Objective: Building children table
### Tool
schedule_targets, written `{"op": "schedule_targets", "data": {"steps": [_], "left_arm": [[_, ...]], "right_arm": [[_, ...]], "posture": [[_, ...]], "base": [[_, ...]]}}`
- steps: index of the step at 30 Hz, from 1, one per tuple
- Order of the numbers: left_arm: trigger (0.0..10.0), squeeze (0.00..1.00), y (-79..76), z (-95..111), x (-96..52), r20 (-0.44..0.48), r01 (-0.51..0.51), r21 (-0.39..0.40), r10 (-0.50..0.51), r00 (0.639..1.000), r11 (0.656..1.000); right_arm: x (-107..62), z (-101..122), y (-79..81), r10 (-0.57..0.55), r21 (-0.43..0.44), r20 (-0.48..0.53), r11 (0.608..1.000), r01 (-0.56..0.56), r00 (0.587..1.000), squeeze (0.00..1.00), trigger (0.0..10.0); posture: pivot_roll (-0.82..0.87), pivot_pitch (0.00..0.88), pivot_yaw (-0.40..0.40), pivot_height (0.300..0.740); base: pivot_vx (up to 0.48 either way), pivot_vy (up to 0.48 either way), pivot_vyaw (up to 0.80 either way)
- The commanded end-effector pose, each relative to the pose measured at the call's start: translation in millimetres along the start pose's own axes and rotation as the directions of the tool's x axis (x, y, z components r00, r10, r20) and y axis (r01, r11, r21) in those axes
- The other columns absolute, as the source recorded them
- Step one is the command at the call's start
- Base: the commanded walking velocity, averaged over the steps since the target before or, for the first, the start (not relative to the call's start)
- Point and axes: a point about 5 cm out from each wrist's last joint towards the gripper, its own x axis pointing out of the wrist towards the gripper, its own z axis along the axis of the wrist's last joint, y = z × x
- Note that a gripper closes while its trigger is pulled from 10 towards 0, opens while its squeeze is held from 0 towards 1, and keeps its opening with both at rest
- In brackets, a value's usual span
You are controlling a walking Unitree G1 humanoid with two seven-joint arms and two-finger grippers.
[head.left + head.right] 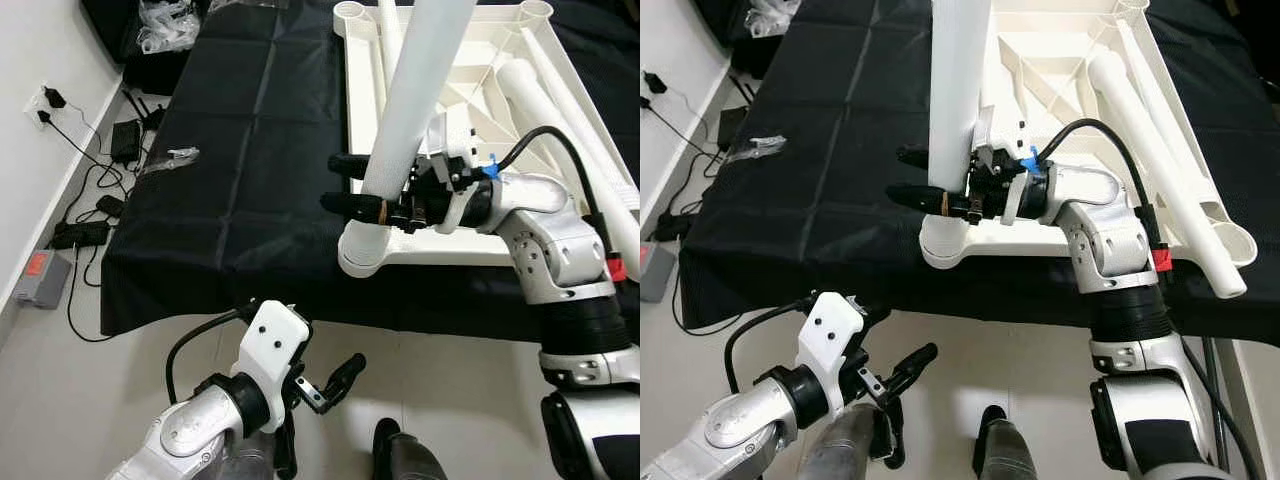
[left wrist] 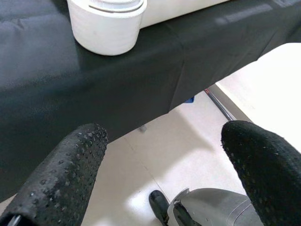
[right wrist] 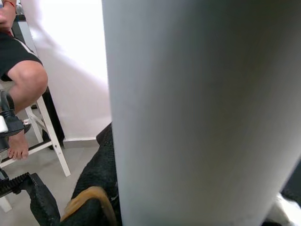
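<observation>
My right pincer (image 1: 352,184) grips the upright white leg (image 1: 412,100) in the tabletop's (image 1: 450,245) corner socket (image 1: 365,250) at the bench's (image 1: 250,150) front edge; my left pincer (image 1: 335,385) hangs wide.

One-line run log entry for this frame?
step: seat leg | right gripper: shut on upright white tube leg in corner socket of white plastic tabletop | left gripper: open, idle, low

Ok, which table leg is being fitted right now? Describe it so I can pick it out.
Start at the white tabletop lying upside down on the black cloth. At its corner nearest the robot, one white leg stands upright in the round socket, with the right gripper around it. The other legs lie flat on the tabletop.
</observation>
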Motion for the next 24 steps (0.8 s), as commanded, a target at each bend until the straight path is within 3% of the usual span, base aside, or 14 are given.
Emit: {"op": "schedule_targets", "data": {"steps": [1, 16, 24], "left_arm": [[10.0, 0.00, -1.0, -5.8, -2.1, -0.028, 0.003, -0.002, -0.003, 1.000, 1.000], [10.0, 0.00, 0.3, -4.4, -0.8, -0.020, -0.005, 0.001, 0.005, 1.000, 1.000], [10.0, 0.00, 2.8, -4.4, 0.2, -0.021, -0.006, 0.007, 0.006, 1.000, 1.000]], "right_arm": [[3.5, -5.1, 4.9, 0.007, 0.009, -0.021, 1.000, -0.007, 1.000, 0.00, 10.0], [4.0, -15.4, 0.7, -0.151, 0.028, -0.023, 0.988, 0.151, 0.988, 0.00, 10.0], [-4.5, -14.6, 11.3, -0.138, 0.056, 0.019, 0.989, 0.136, 0.990, 0.00, 10.0]], "posture": [[0.21, 0.344, 0.020, 0.740], [0.20, 0.347, 0.014, 0.740], [0.20, 0.347, 0.018, 0.740]], "base": [[0.000, 0.000, 0.00], [0.000, 0.000, 0.00], [0.000, 0.000, 0.00]]}}
